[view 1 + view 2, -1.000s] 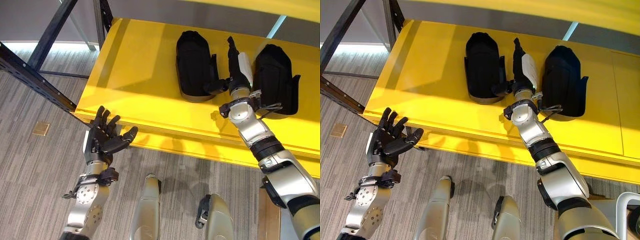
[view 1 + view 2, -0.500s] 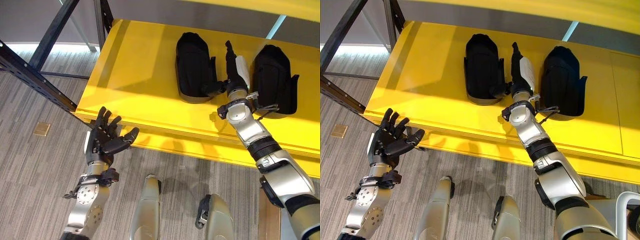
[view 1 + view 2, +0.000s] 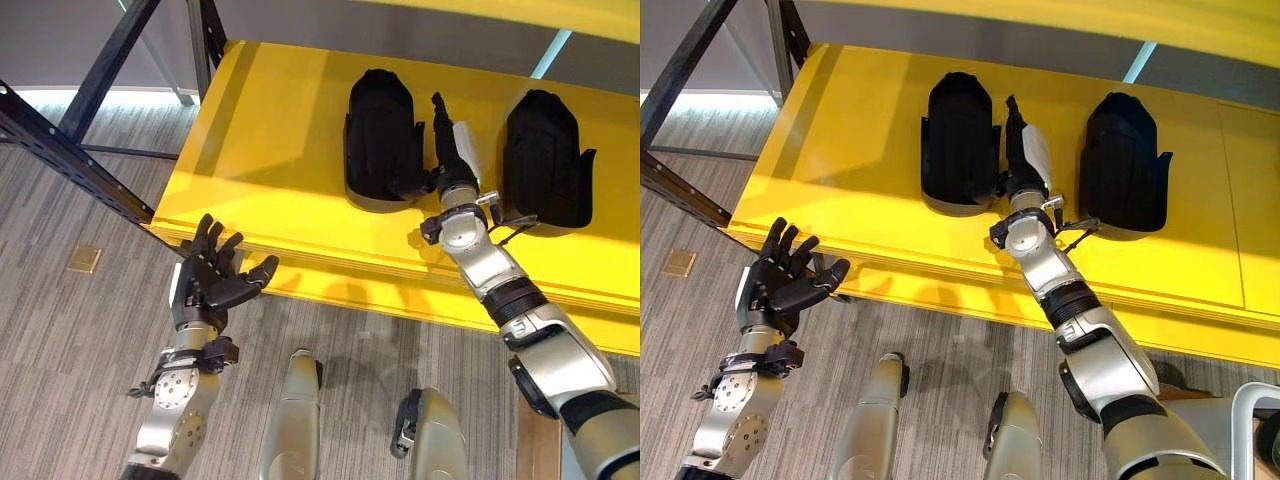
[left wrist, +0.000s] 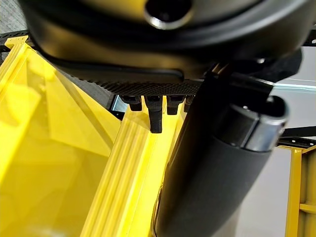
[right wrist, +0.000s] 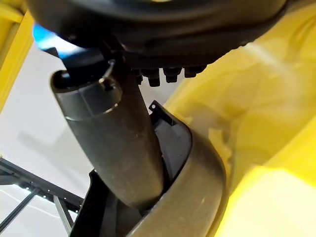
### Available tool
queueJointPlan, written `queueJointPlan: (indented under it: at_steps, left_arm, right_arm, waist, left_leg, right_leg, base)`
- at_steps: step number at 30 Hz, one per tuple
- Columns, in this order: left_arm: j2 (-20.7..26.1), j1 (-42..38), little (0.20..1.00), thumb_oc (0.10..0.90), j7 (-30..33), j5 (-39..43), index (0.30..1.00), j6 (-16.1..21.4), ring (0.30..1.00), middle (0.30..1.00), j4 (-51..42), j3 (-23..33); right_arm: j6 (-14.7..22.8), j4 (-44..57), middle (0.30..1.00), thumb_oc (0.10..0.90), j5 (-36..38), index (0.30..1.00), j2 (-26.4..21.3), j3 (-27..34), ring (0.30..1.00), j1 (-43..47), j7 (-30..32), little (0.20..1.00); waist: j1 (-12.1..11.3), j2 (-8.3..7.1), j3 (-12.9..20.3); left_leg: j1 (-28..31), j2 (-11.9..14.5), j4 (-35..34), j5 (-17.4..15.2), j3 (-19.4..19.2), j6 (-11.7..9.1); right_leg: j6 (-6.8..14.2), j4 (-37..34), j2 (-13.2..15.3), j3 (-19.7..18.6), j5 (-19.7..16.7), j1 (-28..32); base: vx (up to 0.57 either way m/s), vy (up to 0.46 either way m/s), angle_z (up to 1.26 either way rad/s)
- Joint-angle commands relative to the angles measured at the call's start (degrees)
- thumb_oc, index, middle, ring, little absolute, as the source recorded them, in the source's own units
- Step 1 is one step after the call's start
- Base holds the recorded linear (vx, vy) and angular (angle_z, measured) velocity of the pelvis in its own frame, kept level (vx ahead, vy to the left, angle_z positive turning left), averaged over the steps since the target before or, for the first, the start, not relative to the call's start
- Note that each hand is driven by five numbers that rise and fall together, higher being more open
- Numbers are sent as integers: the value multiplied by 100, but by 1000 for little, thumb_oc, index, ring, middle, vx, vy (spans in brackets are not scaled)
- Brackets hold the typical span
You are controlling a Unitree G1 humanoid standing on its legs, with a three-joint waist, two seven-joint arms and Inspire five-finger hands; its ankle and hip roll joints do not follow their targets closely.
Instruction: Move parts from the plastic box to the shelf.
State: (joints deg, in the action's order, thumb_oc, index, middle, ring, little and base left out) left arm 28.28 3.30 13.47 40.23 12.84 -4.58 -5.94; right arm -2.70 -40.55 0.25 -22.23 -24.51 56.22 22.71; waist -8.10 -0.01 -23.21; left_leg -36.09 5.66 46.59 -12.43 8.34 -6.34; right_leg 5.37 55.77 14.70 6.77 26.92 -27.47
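Observation:
Two black moulded parts lie on the yellow shelf [image 3: 270, 130], one on the left [image 3: 380, 130] and one on the right [image 3: 545, 155]. My right hand [image 3: 448, 160] is held on edge between them, palm facing left, open with straight fingers. Its thumb [image 5: 118, 148] rests against the rim of the left part [image 5: 173, 148]; the right part sits apart from it. My left hand [image 3: 208, 285] hovers open and holding nothing, fingers spread, just below the shelf's front edge near its left corner.
Black steel uprights [image 3: 70, 150] frame the shelf's left end. A second yellow shelf [image 3: 560, 15] hangs above. A brass plate [image 3: 82, 258] is set in the grey carpet. A white frame [image 3: 1255, 420] stands at the lower right.
My right hand has slid left across the shelf, and the left part has shifted slightly left with it. The gap to the right part has widened. The left hand has barely moved.

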Motion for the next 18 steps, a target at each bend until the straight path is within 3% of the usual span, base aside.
queueJointPlan:
  at_steps: [1,18]
  left_arm:
    - [49,92,1000,900,44,-2,1000,51,1000,1000,-155,-176]
    - [47,115,1000,900,23,-11,1000,32,1000,1000,-163,-177]
  right_arm:
    - [422,495,1000,900,-15,1000,-88,151,1000,231,82,1000]
    - [479,687,1000,900,96,1000,25,302,1000,88,147,1000]
  waist:
    - [-22,83,4]
    - [-30,105,-7]
  left_leg:
    - [152,226,-27,-272,-1,365]
    - [147,230,-1,-281,14,380]
  right_leg:
    - [-508,-254,-115,88,191,501]
    - [-517,-222,-124,88,204,460]
  base:
    - [0,0,0]
    - [0,0,0]
